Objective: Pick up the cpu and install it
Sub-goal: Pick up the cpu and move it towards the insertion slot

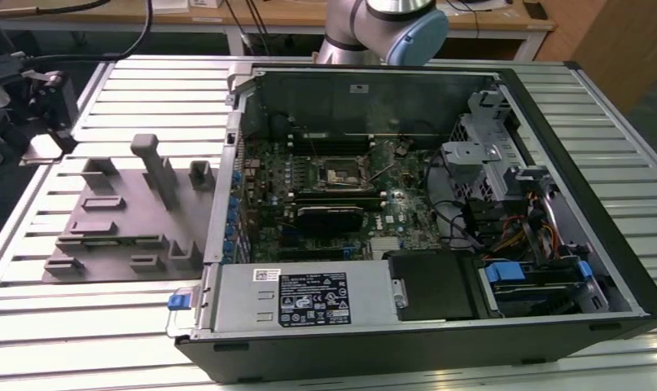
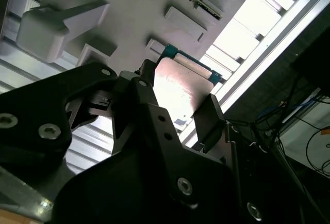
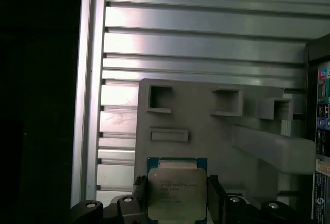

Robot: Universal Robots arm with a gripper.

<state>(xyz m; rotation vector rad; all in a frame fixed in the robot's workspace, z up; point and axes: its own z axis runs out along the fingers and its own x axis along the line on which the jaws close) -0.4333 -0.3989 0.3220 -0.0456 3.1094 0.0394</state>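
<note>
Silver metal of the cpu (image 3: pixel 174 185) was turned toward us in the first wrist view. We saw the chip sitting between the two black fingers (image 3: pixel 215 195) of the gripper (image 3: pixel 177 199), which pressed on two opposite side edges, so the claw was clamped on the chip. In the second wrist view its pale rim showed just past the fingertips. The chip was almost square, so we found no real long axis; the grip ran across its flat body. Behind it lay the grey fixture (image 3: pixel 206 131) on the slatted aluminium table (image 3: pixel 206 48), and we judged the chip to be apart from the fixture, not resting in a pocket. The socket (image 1: pixel 339 173) sat inside the computer case (image 1: pixel 621 269), which stood at the exterior view's right of the fixture. So, in our judgement, the target lay sideways from the claw, beyond the fixture's tall post (image 3: pixel 273 149) and over the case wall.
</note>
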